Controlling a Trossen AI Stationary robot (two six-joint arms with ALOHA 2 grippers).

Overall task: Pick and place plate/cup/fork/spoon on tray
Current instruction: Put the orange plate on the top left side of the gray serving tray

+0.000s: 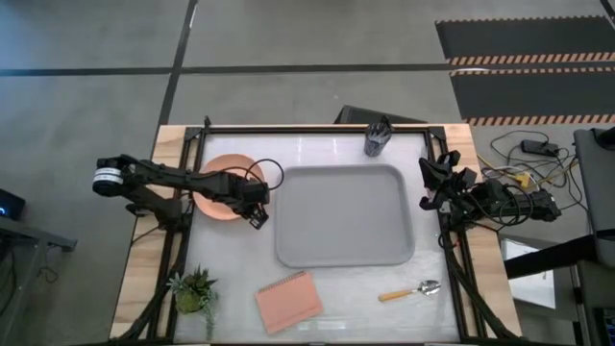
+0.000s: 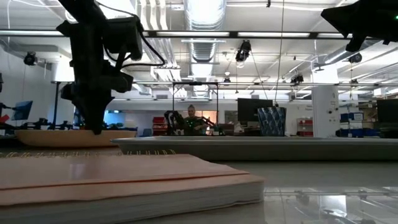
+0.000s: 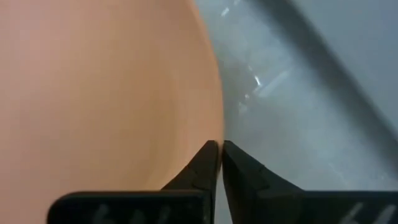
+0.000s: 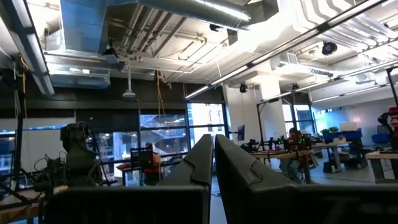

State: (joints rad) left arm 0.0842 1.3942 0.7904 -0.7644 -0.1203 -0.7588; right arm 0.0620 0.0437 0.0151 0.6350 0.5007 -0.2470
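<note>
The salmon-orange plate [image 1: 219, 188] is at the table's left, just left of the light-grey tray [image 1: 344, 213]. My left gripper [image 1: 258, 208] is shut on the plate's edge nearest the tray; it also shows in the low view [image 2: 96, 127] and the left wrist view [image 3: 220, 144]. The dark cup [image 1: 376, 140] stands behind the tray's far right corner. The orange-handled spoon [image 1: 411, 290] lies near the front right. The fork does not show plainly. My right gripper [image 4: 214, 138] is shut and empty, held up at the table's right edge [image 1: 430, 179]. My left gripper pinches the plate's rim [image 3: 215, 121] between its two fingers, on the side facing the tray. The fingers come from above, pointing down, one on the plate's inner side and one outside. The plate [image 2: 74, 137] sits about level; the low view shows it above and behind the notebook.
A salmon-pink notebook [image 1: 288, 300] lies at the front, filling the low view's foreground [image 2: 124, 180]. A small green plant [image 1: 192, 288] stands at the front left. Cables and gear [image 1: 524, 183] lie beyond the right edge. People sit in the room behind [image 2: 190, 118].
</note>
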